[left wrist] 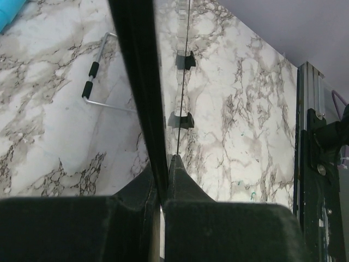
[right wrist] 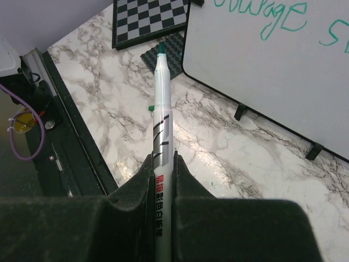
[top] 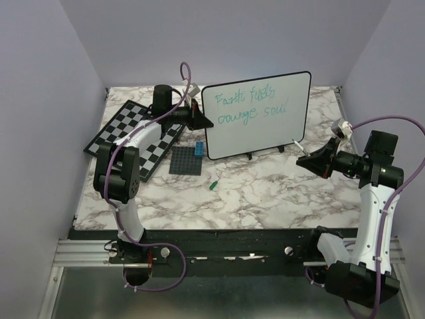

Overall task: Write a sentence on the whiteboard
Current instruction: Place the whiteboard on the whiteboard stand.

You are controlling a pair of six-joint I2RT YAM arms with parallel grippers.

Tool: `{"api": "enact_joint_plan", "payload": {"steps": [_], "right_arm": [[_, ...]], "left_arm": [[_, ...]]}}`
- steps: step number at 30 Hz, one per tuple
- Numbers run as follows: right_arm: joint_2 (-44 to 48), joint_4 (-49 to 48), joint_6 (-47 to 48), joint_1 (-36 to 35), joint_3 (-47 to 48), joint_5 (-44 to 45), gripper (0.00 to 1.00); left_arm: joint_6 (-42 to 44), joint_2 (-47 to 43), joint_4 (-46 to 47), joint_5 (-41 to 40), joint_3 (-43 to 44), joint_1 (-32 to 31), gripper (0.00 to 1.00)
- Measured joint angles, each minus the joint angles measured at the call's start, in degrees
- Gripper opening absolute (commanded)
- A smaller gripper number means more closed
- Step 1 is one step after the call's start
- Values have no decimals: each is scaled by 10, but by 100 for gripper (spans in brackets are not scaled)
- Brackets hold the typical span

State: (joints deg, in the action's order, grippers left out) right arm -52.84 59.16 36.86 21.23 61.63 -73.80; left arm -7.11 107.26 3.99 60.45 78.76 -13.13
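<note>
Teal-green handwriting, the sentence (top: 249, 106), is seen in two lines on the whiteboard (top: 265, 136), which stands upright at the far middle of the marble table (top: 265, 193) in the top view. Its left edge is pinched by the left gripper (top: 202, 120). The right gripper (top: 307, 158) is held near the lower right corner, apart from the board.

In the left wrist view, the jaws are seen closed on the black frame of the whiteboard (left wrist: 136, 82).

In the right wrist view, an uncapped green marker (right wrist: 162, 109) is clamped between the closed fingers of the right gripper (right wrist: 162, 161). Its tip is pointed toward the chessboard (right wrist: 152, 16), and the whiteboard (right wrist: 272, 82) lies to its right, untouched.
</note>
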Motion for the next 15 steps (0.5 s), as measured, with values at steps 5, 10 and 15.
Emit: {"api": "enact_joint_plan", "payload": {"steps": [5, 10, 15], "right_arm": [[0, 0, 0, 0, -6, 0, 1], [0, 0, 0, 0, -9, 0, 0], [0, 0, 0, 0, -9, 0, 0]], "left_arm": [[-25, 0, 37, 0, -29, 6, 4], [-30, 0, 50, -1, -42, 6, 10], [-36, 10, 51, -8, -45, 9, 17]]}}
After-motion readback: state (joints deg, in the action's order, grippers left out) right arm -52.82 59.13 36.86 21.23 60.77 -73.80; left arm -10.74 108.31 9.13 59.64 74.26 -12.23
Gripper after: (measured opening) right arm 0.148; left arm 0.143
